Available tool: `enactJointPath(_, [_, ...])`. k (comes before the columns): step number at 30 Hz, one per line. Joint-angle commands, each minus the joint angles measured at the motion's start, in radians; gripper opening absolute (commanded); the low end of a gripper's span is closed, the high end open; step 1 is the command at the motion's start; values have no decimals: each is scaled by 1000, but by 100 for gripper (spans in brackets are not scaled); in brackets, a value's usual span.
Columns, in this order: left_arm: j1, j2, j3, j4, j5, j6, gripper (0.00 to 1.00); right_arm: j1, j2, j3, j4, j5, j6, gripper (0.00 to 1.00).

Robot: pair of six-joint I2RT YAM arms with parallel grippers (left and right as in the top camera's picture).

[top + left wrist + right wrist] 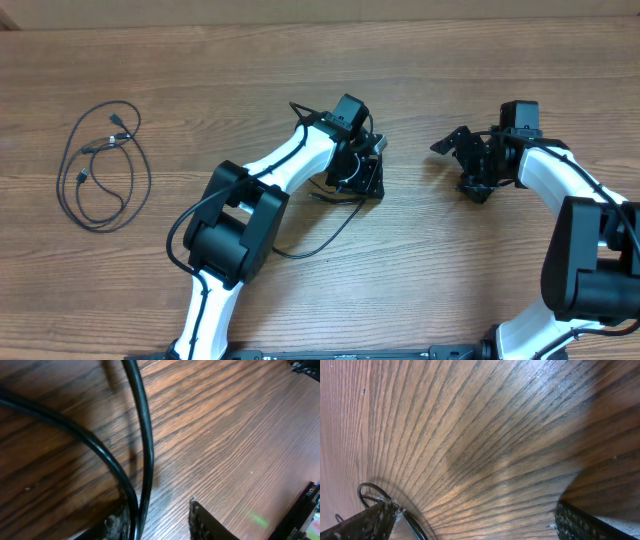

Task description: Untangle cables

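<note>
While right gripper hangs w/ jaws wide apart, left gripper straddles two strands of a cable, jaws part-open, prob. to spread it; other cable lies coiled far left

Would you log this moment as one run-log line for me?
left gripper: open, straddling cable strands | right gripper: open, empty, over table | coiled cable: untouched, far left

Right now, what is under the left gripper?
Under the left gripper, two black cable strands lie on the wooden table, converging beside one finger. Where they continue beyond the fingers is covered.
</note>
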Motion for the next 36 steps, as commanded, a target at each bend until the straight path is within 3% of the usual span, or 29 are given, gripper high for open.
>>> enactJointPath(1, [56,117,-72,-39,-224,-2,36,1,60,-42,-3,57,-7,100])
enactJointPath(8, [88,117,-72,-58,-216,-2,20,1,60,-42,-3,57,-7,100])
enactJointPath(10, [85,117,-72,-56,-217,-2,4,1,60,-42,-3,57,-7,100])
enactJointPath(15, [82,117,-72,-56,-216,2,5,1,60,-42,-3,57,-7,100])
enactJointPath(19, [82,117,-72,-56,-206,15,41,1,60,-42,-3,57,-8,100])
enactJointPath(22, [82,117,-72,-59,-145,72,58,1,60,-42,-3,57,-7,100])
enactJointPath(28, [80,117,-72,-63,-24,169,61,1,60,-42,-3,57,-8,100])
enactJointPath(36, [24,117,-72,-56,-17,163,59,1,60,-42,-3,57,-8,100])
